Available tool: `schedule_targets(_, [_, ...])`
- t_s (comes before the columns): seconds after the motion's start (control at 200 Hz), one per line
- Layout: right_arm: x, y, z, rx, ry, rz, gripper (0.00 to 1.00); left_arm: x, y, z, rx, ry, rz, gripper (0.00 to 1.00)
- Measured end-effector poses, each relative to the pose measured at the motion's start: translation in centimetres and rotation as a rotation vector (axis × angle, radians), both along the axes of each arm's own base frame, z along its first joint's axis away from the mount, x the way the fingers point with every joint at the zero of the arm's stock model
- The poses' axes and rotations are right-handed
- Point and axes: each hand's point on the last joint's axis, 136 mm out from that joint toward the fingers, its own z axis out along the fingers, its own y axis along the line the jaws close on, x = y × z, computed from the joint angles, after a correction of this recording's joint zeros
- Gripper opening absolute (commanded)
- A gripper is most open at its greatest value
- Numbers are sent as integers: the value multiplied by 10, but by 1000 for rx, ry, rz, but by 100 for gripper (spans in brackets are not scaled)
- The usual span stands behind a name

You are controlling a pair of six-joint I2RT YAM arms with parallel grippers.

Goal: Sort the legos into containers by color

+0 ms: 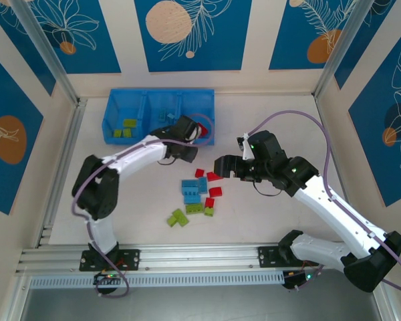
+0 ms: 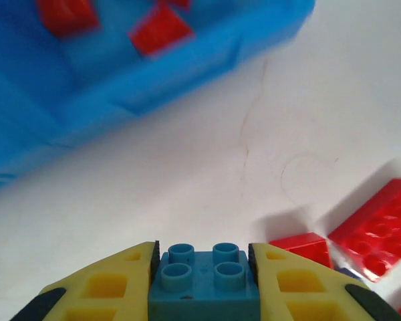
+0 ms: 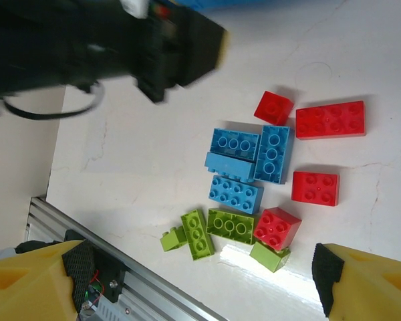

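Counting, you have four loose blue bricks (image 3: 235, 192), four red bricks (image 3: 315, 188) and four green bricks (image 3: 230, 226). Your left gripper (image 2: 204, 257) clamps a fifth blue brick (image 2: 204, 286) near the bin wall (image 2: 154, 73); your right gripper (image 1: 222, 166) stands wide.

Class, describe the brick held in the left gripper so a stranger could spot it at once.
Find the long blue bin at the back; the left gripper hangs by its right end. Between its yellow fingers sits a small blue four-stud brick, the only brick gripped rather than lying loose.

Robot lab enclosure: white tabletop (image 1: 274, 114) inside aluminium frame rails (image 1: 187, 256) and blue leaf-print wall panels (image 1: 187, 33).
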Motion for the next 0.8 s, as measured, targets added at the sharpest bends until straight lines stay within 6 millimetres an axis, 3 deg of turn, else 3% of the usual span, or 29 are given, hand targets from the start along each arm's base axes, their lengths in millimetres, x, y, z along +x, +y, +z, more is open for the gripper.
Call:
schedule_targets(0.11, [0, 0, 0, 0, 0, 0, 87, 37, 24, 49, -61, -103, 73, 28])
schedule_targets(0.21, [0, 0, 0, 0, 0, 0, 87, 82, 58, 68, -81, -157, 172, 30])
schedule_targets(0.335, [0, 0, 0, -1, 0, 0, 87, 137, 88, 60, -81, -167, 264, 35])
schedule_targets(0.46, [0, 0, 0, 0, -1, 0, 87, 169, 104, 36, -52, -131, 303, 45])
schedule_targets(0.55, [-1, -2, 3, 3, -10, -3, 88, 173, 106, 29, -37, -101, 296, 50])
schedule_targets(0.675, [-1, -4, 7, 7, -28, -10, 88, 163, 101, 38, -61, -80, 269, 58])
schedule_targets(0.8, [4, -2, 6, 5, -42, -15, 88, 130, 95, 64, -101, -73, 223, 58])
